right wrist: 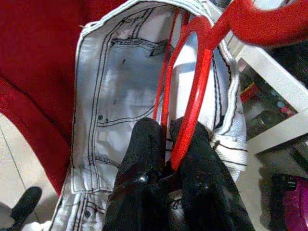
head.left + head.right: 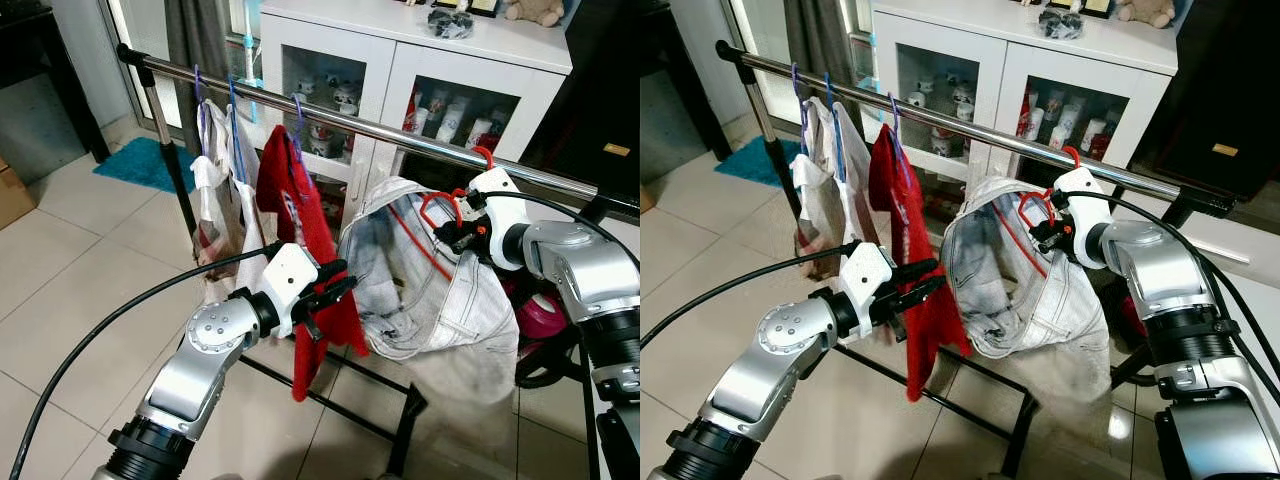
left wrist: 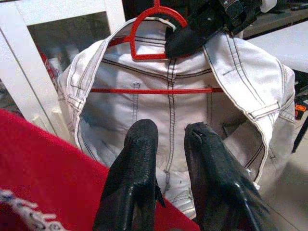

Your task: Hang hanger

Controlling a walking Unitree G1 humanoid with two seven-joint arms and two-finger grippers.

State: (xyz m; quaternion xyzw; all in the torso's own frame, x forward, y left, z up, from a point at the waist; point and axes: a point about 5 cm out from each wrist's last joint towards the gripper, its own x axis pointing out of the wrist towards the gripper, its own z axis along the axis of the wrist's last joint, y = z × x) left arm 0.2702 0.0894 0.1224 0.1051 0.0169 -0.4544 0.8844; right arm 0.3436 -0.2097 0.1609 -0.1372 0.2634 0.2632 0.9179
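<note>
Two tools up near metal rail. Right tool clamped on red hanger, hook over rail at 2 o'clock of scene, pale denim garment draped on it. Left tool fingers slightly apart, holding nothing, beside red garment, denim at its 12 o'clock.

Bare rail between red shirt and red hanger, cabinet behind
</note>
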